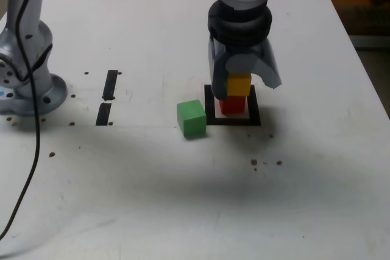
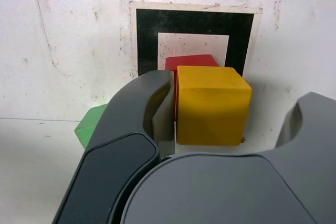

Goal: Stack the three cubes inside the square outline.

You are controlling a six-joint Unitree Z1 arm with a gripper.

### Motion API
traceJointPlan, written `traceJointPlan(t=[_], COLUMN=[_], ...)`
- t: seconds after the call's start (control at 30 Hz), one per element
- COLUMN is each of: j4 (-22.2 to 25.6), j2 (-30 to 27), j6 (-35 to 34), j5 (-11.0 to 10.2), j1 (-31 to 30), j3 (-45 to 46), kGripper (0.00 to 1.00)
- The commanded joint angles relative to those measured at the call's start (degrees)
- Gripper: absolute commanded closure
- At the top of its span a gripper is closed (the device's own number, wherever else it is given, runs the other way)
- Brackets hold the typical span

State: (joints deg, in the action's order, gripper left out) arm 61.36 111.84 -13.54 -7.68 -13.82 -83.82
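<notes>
On the white bench (image 1: 317,168), near the exterior view's middle, the square outline (image 1: 211,106) of black tape frames a white patch. Red cube (image 1: 231,105) sits inside it; yellow cube (image 1: 238,84) rests on top of the red one. Green cube (image 1: 191,118) lies on the bench just beside the outline, toward the exterior view's left, apart from the stack.

Tool (image 1: 242,71) hangs over the stack, pointing down, its grey fingers (image 2: 131,114) straddling the yellow cube. Wrist view: one finger lies close against the cube's side, the other stands clear with a visible gap, so the jaws are apart and not clamped on the cube.

Two short black tape strips (image 1: 108,95) lie close together toward the exterior view's left, with dark specks around them. Grey robot base (image 1: 27,83) and a black cable (image 1: 36,144) occupy the left edge.

Tool body covers the top of the yellow cube and the outline's far side in the exterior view. Wrist view shows only a sliver of green and the red cube's upper edge.
</notes>
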Motion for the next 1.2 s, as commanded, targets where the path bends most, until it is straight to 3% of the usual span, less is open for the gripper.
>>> traceJointPlan(t=[0.0, 0.3, 0.53, 0.67, 0.93, 1.17], j4=[0.11, 4.99, 9.16, 9.88, 9.52, 8.75], j2=[-0.91, -6.03, -12.00, -13.66, -14.50, -14.11], j6=[-0.31, -2.73, -4.28, -4.57, -7.96, -10.95], j5=[-0.18, -1.57, -2.09, -0.24, 5.40, 6.70], j1=[0.10, -0.77, -2.72, -3.70, -5.65, -7.77], j3=[0.09, 0.26, 0.08, 0.47, 3.72, 5.25], kGripper=[0.15, 0.14, 0.08, 0.05, 0.05, 0.05])
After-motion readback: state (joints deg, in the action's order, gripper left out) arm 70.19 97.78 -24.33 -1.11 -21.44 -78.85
